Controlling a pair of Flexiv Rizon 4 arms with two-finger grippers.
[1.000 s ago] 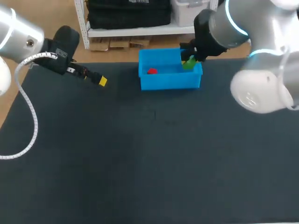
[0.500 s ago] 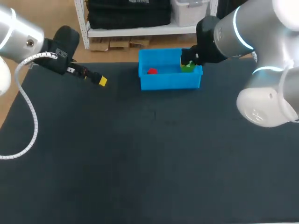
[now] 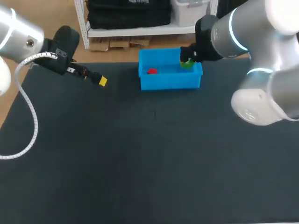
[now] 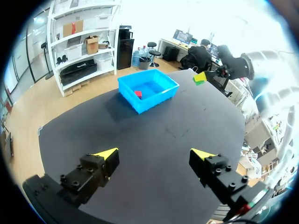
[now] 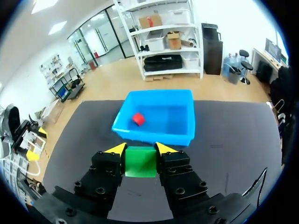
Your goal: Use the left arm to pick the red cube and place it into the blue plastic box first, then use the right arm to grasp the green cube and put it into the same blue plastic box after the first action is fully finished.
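The red cube (image 3: 152, 71) lies inside the blue plastic box (image 3: 163, 83) at the table's far edge, toward its left half; it also shows in the box (image 5: 184, 122) as the red cube (image 5: 137, 119) ahead of my right gripper. My right gripper (image 3: 187, 61) is shut on the green cube (image 3: 188, 63) above the box's right end; in the right wrist view the green cube (image 5: 140, 162) sits clamped between the yellow tips of the right gripper (image 5: 141, 149). My left gripper (image 3: 102, 80) hangs open and empty left of the box, its tips wide apart around the left gripper (image 4: 153, 156) midpoint.
A white cable (image 3: 29, 108) loops from the left arm over the table's left side. The dark table (image 3: 149, 158) stretches in front of the box.
The right arm has shifted slightly over the box's right end with the green cube still in its grip. The left arm has not moved.
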